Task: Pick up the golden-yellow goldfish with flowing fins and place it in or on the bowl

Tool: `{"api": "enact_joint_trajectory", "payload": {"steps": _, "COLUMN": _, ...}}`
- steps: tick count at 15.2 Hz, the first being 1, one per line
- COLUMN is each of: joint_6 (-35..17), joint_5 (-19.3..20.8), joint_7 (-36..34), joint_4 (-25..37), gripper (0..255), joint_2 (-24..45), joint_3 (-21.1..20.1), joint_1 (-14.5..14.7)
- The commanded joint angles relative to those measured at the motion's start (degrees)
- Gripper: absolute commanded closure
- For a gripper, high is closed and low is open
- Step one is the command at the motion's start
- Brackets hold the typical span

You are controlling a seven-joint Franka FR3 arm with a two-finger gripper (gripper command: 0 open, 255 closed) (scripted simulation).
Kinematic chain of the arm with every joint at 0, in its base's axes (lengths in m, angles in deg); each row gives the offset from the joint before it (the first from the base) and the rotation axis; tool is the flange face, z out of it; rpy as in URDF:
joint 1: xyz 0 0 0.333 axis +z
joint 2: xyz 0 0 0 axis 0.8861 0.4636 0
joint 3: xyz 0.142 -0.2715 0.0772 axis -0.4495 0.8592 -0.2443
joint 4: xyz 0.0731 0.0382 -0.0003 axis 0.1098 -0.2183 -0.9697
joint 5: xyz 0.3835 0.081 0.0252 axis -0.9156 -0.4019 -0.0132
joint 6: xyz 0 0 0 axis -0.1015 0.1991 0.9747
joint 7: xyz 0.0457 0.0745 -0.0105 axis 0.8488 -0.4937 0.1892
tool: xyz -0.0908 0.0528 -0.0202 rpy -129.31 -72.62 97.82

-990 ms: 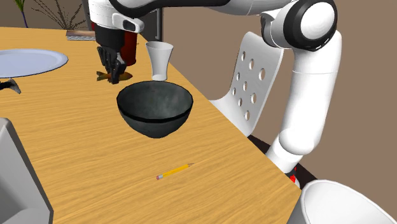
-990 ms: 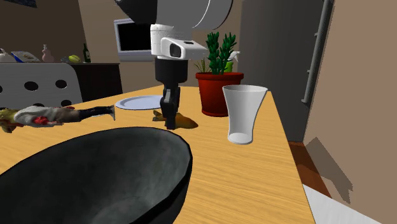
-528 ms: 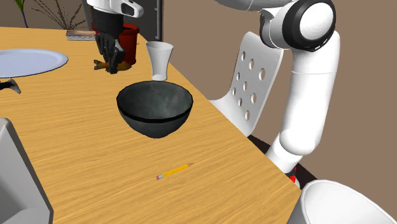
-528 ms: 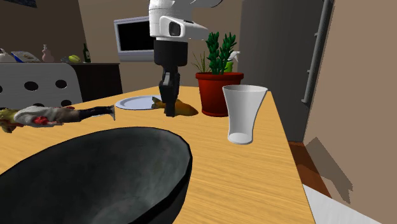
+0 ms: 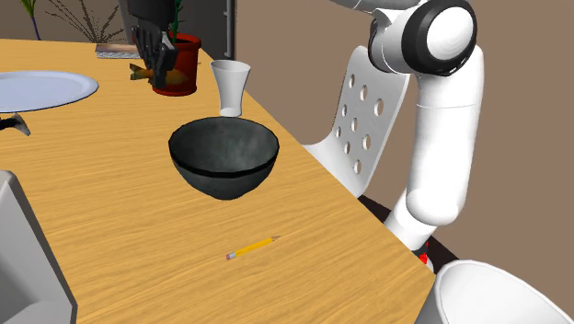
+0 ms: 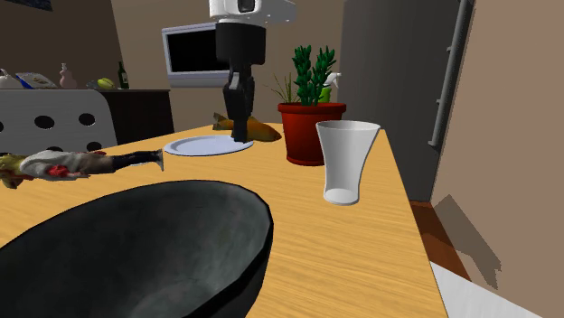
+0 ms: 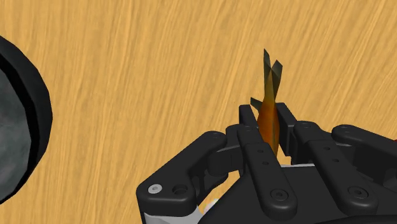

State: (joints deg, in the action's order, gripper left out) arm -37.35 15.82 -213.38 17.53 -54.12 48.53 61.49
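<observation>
Where the wooden surface (image 5: 110, 221) runs back from the dark bowl (image 5: 223, 156), a white cup (image 5: 230, 85) stands just behind it, a red plant pot (image 5: 189, 72) beyond, a pale plate (image 5: 41, 87) toward the shoulder view's left, a pencil (image 5: 251, 248) near the front. The jaws, narrowed, clasp the orange-gold goldfish (image 7: 268, 118) by its body, holding it clear above the surface near the pot, well apart from the bowl
</observation>
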Motion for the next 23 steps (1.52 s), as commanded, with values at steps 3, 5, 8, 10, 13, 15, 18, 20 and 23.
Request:
{"api": "enact_joint_trajectory", "payload": {"steps": 3, "joint_6": 4.2, "joint_5": 1.16, "joint_7": -0.12, "joint_4": 5.75, "gripper": 255, "joint_2": 1.7, "joint_3": 0.17, "joint_1": 1.88}}
{"api": "enact_joint_trajectory", "payload": {"steps": 5, "joint_6": 6.52, "joint_5": 1.97, "joint_7": -0.16, "joint_4": 9.18, "gripper": 255, "joint_2": 2.86, "joint_3": 0.34, "joint_1": 3.15}}
{"api": "enact_joint_trajectory", "payload": {"steps": 8, "joint_6": 10.38, "joint_5": 3.49, "joint_7": -0.14, "joint_4": 15.23, "gripper": 255, "joint_2": 5.06, "joint_3": 0.74, "joint_1": 5.57}}
{"api": "enact_joint_trajectory", "payload": {"steps": 10, "joint_6": 13.4, "joint_5": 4.83, "joint_7": -0.02, "joint_4": 20.25, "gripper": 255, "joint_2": 6.99, "joint_3": 1.16, "joint_1": 7.75}}
{"api": "enact_joint_trajectory", "payload": {"steps": 13, "joint_6": 17.56, "joint_5": 6.86, "joint_7": 0.39, "joint_4": 27.75, "gripper": 255, "joint_2": 10.03, "joint_3": 2.05, "joint_1": 11.24}}
{"api": "enact_joint_trajectory", "payload": {"steps": 15, "joint_6": 11.93, "joint_5": 2.02, "joint_7": -1.31, "joint_4": 13.52, "gripper": 255, "joint_2": 1.64, "joint_3": -0.62, "joint_1": 4.65}}
{"api": "enact_joint_trajectory", "payload": {"steps": 18, "joint_6": 7.25, "joint_5": -4.07, "joint_7": -1.96, "joint_4": 0.77, "gripper": 255, "joint_2": -7.69, "joint_3": -2.56, "joint_1": -0.87}}
{"api": "enact_joint_trajectory", "payload": {"steps": 20, "joint_6": 5.19, "joint_5": -8.02, "joint_7": -1.78, "joint_4": -5.62, "gripper": 255, "joint_2": -13.33, "joint_3": -3.23, "joint_1": -3.34}}
{"api": "enact_joint_trajectory", "payload": {"steps": 23, "joint_6": 3.22, "joint_5": -13.85, "joint_7": -1.0, "joint_4": -13.43, "gripper": 255, "joint_2": -21.42, "joint_3": -3.18, "joint_1": -5.4}}
